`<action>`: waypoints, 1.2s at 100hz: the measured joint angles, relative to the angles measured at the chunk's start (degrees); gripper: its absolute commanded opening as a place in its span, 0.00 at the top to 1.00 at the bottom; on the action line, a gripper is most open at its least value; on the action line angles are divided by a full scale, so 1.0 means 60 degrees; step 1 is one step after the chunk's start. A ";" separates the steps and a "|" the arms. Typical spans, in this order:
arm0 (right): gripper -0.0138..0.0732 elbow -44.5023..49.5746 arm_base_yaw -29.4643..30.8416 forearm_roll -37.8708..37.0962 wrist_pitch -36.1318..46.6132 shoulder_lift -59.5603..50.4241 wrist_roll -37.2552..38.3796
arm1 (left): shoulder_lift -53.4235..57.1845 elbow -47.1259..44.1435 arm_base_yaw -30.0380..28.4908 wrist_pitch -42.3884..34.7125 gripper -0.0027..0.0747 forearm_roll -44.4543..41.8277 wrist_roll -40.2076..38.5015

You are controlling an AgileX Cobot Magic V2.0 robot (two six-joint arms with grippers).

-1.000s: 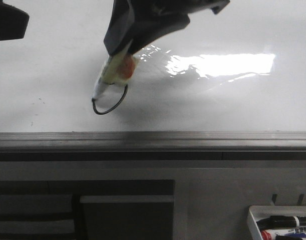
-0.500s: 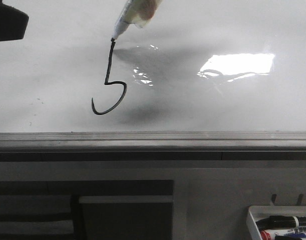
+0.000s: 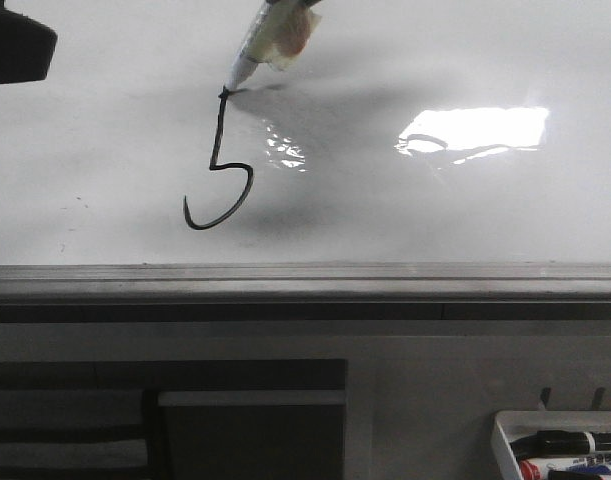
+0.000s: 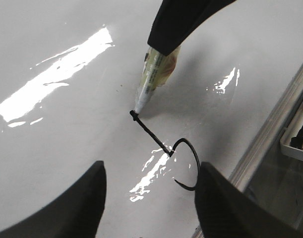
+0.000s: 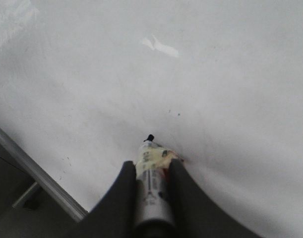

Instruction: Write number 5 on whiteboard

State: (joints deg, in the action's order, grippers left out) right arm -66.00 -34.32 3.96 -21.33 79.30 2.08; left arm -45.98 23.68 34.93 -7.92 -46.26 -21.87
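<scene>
Number 5 [image 3: 219, 165] lacks top bar | right pincer [image 5: 152, 166] grips marker [image 3: 268, 38]

A lab or office: whiteboard [image 3: 465, 210] on a grey bench, marker tray [image 3: 560, 445] beside it

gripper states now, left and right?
Left gripper: open, holding nothing.
Right gripper: shut on the marker, tip on the whiteboard.
</scene>
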 measured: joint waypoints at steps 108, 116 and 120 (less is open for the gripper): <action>0.91 -0.0037 -0.2084 -0.0378 -0.1782 -0.0811 0.0016 | -0.2447 0.0000 0.0000 -0.2567 0.49 -0.0337 0.0263; 0.91 -0.0037 -0.2122 -0.0208 -0.1915 -0.0788 0.0016 | -0.2453 0.0000 0.0000 -0.2625 0.49 -0.0337 0.0269; 0.91 -0.0037 -0.2157 -0.0139 -0.1982 -0.0789 0.0016 | -0.2453 0.0000 0.0000 -0.2649 0.49 -0.0337 0.0269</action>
State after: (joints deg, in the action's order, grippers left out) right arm -66.22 -47.26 3.12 -33.22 74.56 2.18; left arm -60.70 23.68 34.93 -23.81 -48.28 -20.25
